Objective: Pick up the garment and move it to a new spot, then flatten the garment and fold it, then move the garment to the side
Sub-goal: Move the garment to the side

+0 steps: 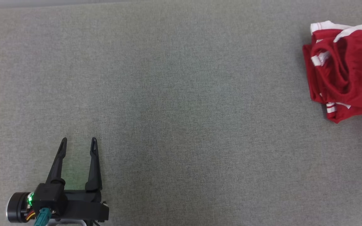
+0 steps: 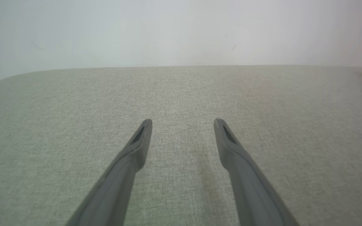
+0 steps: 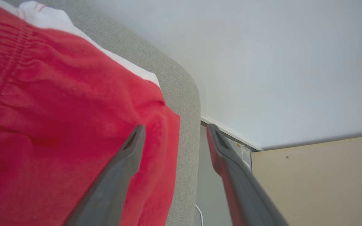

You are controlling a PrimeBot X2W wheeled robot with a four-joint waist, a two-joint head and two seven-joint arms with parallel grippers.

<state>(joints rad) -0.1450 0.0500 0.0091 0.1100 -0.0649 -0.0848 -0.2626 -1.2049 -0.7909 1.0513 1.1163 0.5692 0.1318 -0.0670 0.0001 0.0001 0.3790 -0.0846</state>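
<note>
Garment (image 1: 344,72), red with white trim, lies bunched at the worktop's (image 1: 181,110) far right edge. Right gripper (image 3: 175,126) is spread wide over it, holding nothing. Left gripper (image 1: 79,139) is wide, at the near left corner. Recommended: raise the right gripper straight up so neither finger snags cloth.

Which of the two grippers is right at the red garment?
The right gripper, open at the edge of the red garment; the left gripper sits open over the bare grey table, far from it.
</note>
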